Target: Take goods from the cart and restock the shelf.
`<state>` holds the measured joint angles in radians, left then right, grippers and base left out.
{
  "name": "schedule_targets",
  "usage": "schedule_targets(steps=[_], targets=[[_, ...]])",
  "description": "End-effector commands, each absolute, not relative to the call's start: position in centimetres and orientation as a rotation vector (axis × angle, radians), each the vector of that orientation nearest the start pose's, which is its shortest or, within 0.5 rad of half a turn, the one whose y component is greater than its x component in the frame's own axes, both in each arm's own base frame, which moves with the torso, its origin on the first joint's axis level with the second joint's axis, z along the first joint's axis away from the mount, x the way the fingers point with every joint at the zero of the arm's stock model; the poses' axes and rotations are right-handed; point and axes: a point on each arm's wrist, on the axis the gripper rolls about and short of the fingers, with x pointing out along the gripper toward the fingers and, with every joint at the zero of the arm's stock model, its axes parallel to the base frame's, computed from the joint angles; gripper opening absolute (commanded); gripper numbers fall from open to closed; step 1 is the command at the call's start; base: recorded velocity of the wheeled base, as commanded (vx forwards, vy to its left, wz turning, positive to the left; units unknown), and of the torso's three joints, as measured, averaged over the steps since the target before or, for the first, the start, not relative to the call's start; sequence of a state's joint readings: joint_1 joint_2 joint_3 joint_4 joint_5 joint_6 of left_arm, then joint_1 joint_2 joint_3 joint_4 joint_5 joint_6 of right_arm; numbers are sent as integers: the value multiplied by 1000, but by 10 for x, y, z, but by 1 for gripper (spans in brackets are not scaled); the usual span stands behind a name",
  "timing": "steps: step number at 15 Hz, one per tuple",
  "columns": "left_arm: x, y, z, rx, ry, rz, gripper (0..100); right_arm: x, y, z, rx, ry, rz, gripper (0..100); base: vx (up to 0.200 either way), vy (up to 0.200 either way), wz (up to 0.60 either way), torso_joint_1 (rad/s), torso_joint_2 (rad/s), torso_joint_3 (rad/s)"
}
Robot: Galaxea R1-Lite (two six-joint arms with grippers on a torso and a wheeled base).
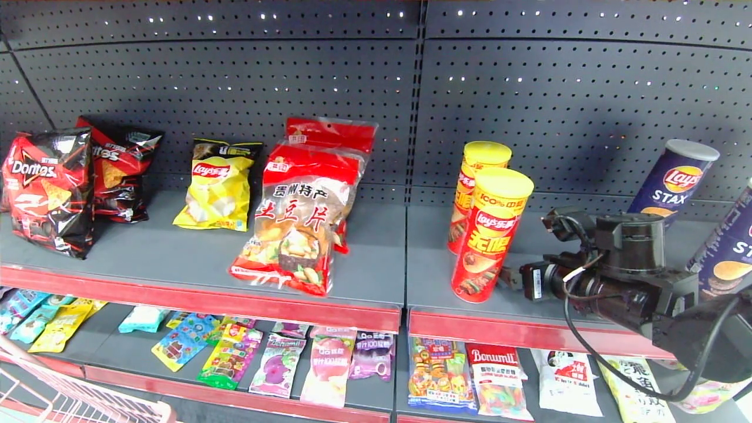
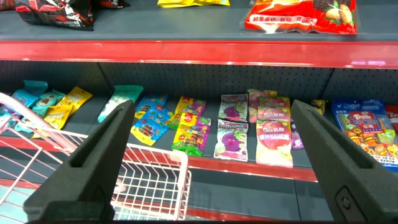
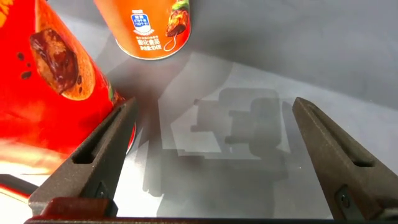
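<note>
The left gripper (image 2: 211, 106) hangs well left of the front can (image 1: 492, 235) and lower, its fingers spread wide with nothing between them; under it is the cart (image 2: 155, 180), of which I see bare wire and no goods; of the two arms, this one is the nearer to the cart. The front can stands upright on the shelf (image 1: 364, 276), long axis vertical, at the front edge, with the back can (image 1: 477, 176) just behind it. The right gripper (image 3: 216, 102) lies just right of the front can, low at its foot; its fingers are spread and hold nothing; one finger sits just beside the can's wall, perhaps touching, and the can is outside the jaws; my guess is that this can is placed, and the next fetch falls to the left arm.
</note>
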<state>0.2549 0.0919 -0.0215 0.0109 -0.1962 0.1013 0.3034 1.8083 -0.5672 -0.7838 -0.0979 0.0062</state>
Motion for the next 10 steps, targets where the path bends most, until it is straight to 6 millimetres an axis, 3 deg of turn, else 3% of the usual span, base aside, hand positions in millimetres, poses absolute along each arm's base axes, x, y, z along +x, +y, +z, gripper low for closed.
schedule_targets(steps=[1,10], targets=[[-16,-9,82,83,84,54,100,278,85,105,-86,452,199,100,0,0,0,0,0,0],[-16,-9,82,83,84,54,100,252,74,117,-96,427,156,100,0,0,0,0,0,0]])
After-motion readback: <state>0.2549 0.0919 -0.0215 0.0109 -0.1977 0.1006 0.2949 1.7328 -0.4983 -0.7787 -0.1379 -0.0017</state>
